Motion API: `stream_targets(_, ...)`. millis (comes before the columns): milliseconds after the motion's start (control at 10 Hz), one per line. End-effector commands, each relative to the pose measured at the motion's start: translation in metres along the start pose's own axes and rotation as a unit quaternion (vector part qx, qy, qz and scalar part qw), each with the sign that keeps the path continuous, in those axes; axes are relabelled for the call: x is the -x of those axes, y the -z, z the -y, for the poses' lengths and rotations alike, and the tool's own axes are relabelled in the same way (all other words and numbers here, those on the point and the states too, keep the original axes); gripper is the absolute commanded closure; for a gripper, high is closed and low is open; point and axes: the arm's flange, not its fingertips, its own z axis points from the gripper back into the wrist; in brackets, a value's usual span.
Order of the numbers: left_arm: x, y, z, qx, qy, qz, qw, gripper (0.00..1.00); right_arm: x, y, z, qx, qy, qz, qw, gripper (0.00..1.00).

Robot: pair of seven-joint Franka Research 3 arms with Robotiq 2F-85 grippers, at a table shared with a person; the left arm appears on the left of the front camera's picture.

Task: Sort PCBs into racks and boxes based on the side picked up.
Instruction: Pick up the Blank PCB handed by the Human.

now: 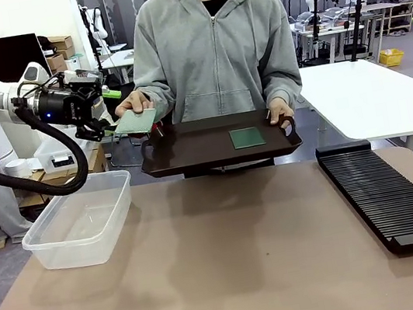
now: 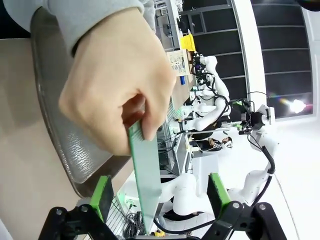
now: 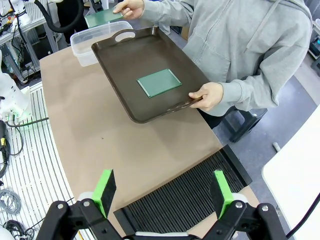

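The left wrist view shows the left gripper [image 2: 159, 194] spread wide, its green pads [image 2: 102, 196] on either side of a pale green board [image 2: 145, 180] seen edge-on. The board touches neither pad and is pinched by the person's hand [image 2: 115, 95]. In the front view that board [image 1: 136, 120] lies off the left end of the dark tray [image 1: 191, 153], above the far edge of the clear tub [image 1: 83, 218].

The right wrist view shows the right gripper [image 3: 162, 192] wide open and empty above the black rack [image 3: 185, 200]. A darker board [image 3: 159, 82] lies flat mid-tray, and the person's other hand [image 3: 207, 95] grips the rim. The brown tabletop [image 1: 231, 261] is bare between tub and rack [image 1: 390, 197].
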Motion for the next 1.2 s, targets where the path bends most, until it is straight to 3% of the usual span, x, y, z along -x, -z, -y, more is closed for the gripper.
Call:
stream_targets(0,-0.004,0.000,-0.002,0.027,0.000,-0.004,1.000,0.00,0.000,0.002,-0.001,-0.007,-0.003,0.004,1.000,0.00)
stream_targets(200,-0.006,0.005,-0.003,0.039,0.006,-0.010,0.999,0.00,0.000,0.002,-0.001,-0.007,-0.003,0.004,1.000,0.00)
stream_targets(300,-0.006,0.007,-0.004,0.045,0.012,-0.013,0.999,0.53,0.000,0.002,-0.001,-0.007,-0.003,0.004,1.000,0.00)
stream_targets(400,-0.005,0.009,-0.003,0.049,0.015,-0.019,0.998,0.60,0.000,0.002,-0.001,-0.007,-0.003,0.004,1.000,0.00)
stream_targets(500,-0.005,0.010,-0.004,0.048,0.017,-0.020,0.998,1.00,0.000,0.002,-0.001,-0.007,-0.003,0.004,1.000,0.00)
stream_targets(600,-0.006,0.011,-0.005,0.048,0.021,-0.019,0.998,1.00,0.000,0.002,-0.001,-0.007,-0.003,0.004,1.000,0.00)
stream_targets(700,-0.006,0.012,-0.006,0.051,0.022,-0.019,0.998,0.78,0.000,0.002,-0.001,-0.007,-0.003,0.004,1.000,0.00)
stream_targets(900,-0.005,0.012,-0.007,0.051,0.020,-0.022,0.998,1.00,0.000,0.002,-0.001,-0.007,-0.003,0.004,1.000,0.00)
stream_targets(1100,-0.006,0.011,-0.009,0.052,0.020,-0.024,0.998,1.00,0.000,0.002,-0.001,-0.007,-0.003,0.004,1.000,0.00)
